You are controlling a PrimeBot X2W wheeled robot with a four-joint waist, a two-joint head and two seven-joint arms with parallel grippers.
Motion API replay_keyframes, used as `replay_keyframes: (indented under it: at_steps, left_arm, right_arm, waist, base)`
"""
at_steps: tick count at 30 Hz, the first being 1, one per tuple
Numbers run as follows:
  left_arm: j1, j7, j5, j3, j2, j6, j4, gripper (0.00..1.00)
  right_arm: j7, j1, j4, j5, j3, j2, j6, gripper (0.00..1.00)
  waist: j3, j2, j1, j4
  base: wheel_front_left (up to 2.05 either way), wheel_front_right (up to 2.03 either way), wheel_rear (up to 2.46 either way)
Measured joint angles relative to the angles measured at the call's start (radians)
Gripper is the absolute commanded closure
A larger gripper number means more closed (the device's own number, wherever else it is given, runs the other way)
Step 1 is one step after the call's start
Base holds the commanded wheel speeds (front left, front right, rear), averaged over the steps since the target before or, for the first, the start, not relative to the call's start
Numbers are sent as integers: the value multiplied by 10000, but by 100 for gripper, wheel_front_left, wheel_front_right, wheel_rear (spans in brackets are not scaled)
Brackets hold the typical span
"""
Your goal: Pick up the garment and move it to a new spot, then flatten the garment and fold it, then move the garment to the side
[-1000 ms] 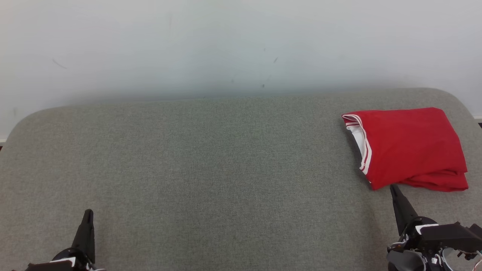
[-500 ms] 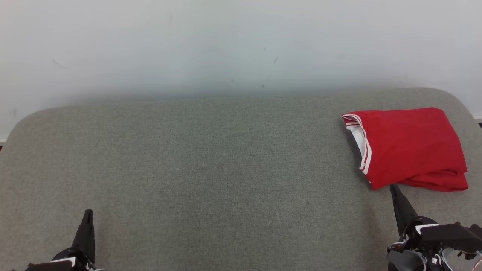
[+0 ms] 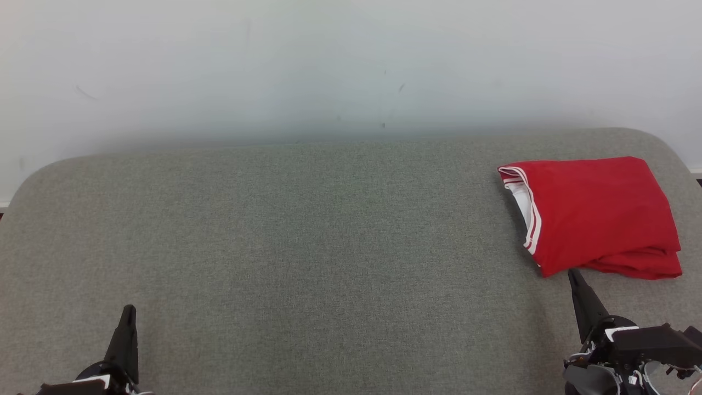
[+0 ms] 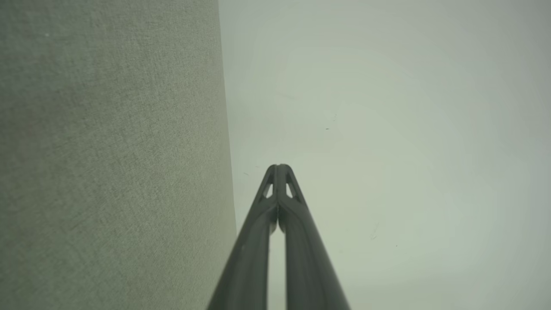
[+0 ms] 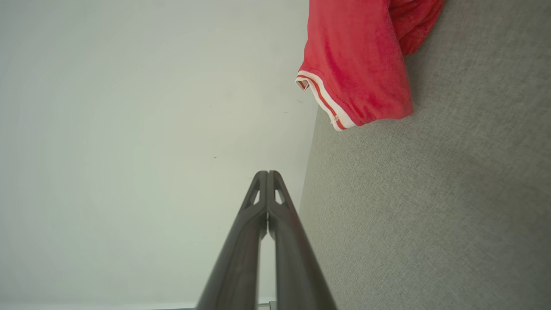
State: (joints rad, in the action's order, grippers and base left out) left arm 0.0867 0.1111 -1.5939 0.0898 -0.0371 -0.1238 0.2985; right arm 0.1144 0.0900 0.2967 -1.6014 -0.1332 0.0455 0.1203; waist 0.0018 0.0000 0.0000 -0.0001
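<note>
A grey fabric-covered surface [image 3: 307, 247] stretches out below a pale wall [image 3: 329, 66]. The red garment [image 3: 598, 214], trimmed in white stripes, lies folded at the surface's far right corner. Nothing grips it. The right gripper [image 3: 572, 274] hovers by the garment's near edge, its 2 fingers pressed together on nothing. The left gripper [image 3: 129, 311], by the near left corner, is likewise closed and empty.

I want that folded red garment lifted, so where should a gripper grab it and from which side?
Probably the near edge of the red garment, where folded layers bunch up. Come in low from the robot's side with the right gripper, shut just short of that edge; it must open first.
</note>
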Motion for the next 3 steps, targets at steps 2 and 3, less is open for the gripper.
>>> replay_keyframes:
  at_steps: [2,3]
  left_arm:
    - [0,0,0,0,0,0,0,100]
    - [0,0,0,0,0,0,-2,100]
  right_arm:
    - [0,0,-2,0,0,0,0,100]
    - [0,0,-2,0,0,0,0,100]
  waist:
    - [0,0,0,0]
    - [0,0,0,0]
  base:
    - [0,0,0]
    - [0,0,0]
